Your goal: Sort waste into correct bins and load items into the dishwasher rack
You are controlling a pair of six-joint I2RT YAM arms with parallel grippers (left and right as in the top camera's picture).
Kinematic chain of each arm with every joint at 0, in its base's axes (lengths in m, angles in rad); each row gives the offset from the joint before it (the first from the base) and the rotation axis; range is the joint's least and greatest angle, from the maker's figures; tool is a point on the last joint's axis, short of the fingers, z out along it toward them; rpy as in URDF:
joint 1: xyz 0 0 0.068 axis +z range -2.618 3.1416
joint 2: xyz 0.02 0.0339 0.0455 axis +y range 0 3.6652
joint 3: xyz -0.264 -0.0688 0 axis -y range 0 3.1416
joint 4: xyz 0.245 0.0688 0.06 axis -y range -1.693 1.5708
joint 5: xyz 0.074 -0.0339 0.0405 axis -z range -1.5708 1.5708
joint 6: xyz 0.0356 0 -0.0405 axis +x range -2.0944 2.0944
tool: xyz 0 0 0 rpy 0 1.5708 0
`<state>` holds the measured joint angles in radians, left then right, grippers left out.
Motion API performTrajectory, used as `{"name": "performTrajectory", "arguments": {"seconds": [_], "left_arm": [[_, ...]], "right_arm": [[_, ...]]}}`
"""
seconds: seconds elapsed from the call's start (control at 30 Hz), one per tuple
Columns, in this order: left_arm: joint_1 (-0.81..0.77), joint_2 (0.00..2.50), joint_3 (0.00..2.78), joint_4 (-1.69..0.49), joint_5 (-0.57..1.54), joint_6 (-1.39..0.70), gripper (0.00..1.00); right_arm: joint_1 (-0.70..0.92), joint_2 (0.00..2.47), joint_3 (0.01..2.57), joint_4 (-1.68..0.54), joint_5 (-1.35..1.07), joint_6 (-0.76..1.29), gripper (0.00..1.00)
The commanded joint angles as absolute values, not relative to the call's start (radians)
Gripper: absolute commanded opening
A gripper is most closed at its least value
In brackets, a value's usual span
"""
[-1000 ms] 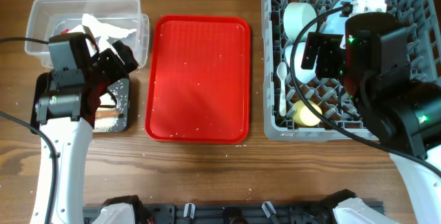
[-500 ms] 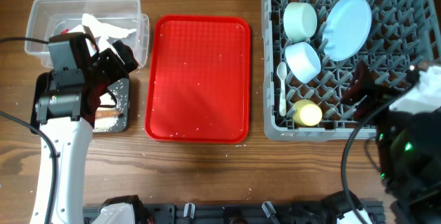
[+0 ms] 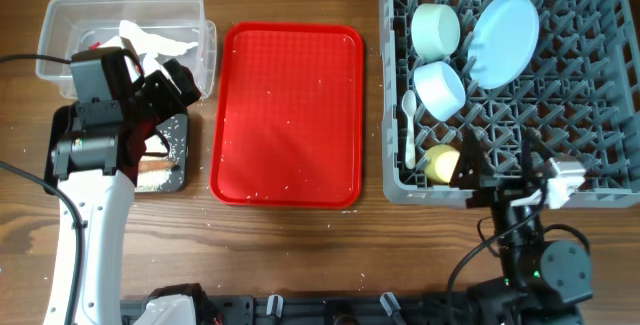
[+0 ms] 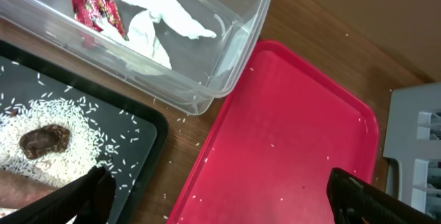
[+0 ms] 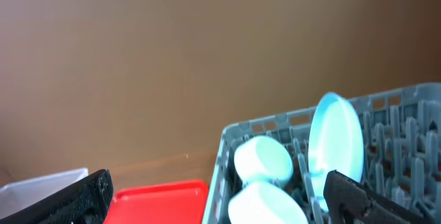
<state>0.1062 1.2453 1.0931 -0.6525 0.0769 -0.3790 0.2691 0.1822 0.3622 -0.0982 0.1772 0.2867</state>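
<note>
The grey dishwasher rack (image 3: 600, 115) holds the pale green bowl (image 3: 436, 27), pale blue bowl (image 3: 440, 87), pale blue plate (image 3: 503, 37), white spoon (image 3: 409, 125) and yellow cup (image 3: 441, 162). The clear tub (image 3: 60, 15) holds crumpled white paper (image 4: 155, 10) and the red-and-white wrapper (image 4: 93, 3). The black tray (image 4: 145, 134) holds rice crumbs (image 4: 55, 114), the dark lump (image 4: 43, 140) and the long brown piece (image 3: 155, 168). My left gripper (image 4: 220, 203) is open and empty over the black tray's right edge. My right gripper (image 5: 220, 196) is open and empty at the rack's front edge.
The flat red tray (image 3: 290, 115) lies between the bins and the rack, with a few rice grains on it. Scattered grains lie on the wooden table near the black tray. The right arm's base (image 3: 540, 265) sits at the table's front edge.
My right arm has pulled back to the rack's front edge, uncovering the plate and bowls. The left arm has not moved.
</note>
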Motion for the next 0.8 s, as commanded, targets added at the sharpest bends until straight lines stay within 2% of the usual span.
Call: {"name": "performTrajectory", "arguments": {"seconds": [0.0,0.43,0.6,0.77], "left_arm": [[0.102,1.246,1.107,-0.651,0.081,-0.374,1.00],[0.102,1.246,1.107,-0.651,0.081,-0.374,1.00],[0.102,1.246,1.107,-0.651,0.081,-0.374,1.00],[0.102,1.246,1.107,-0.651,0.081,-0.374,1.00]], "right_arm": [[0.264,0.118,0.287,-0.079,0.132,0.288,1.00],[0.264,0.002,0.004,0.118,0.094,0.289,1.00],[0.264,0.003,0.005,0.012,0.083,0.291,1.00],[0.264,0.017,0.005,0.015,0.080,0.291,1.00]]}}
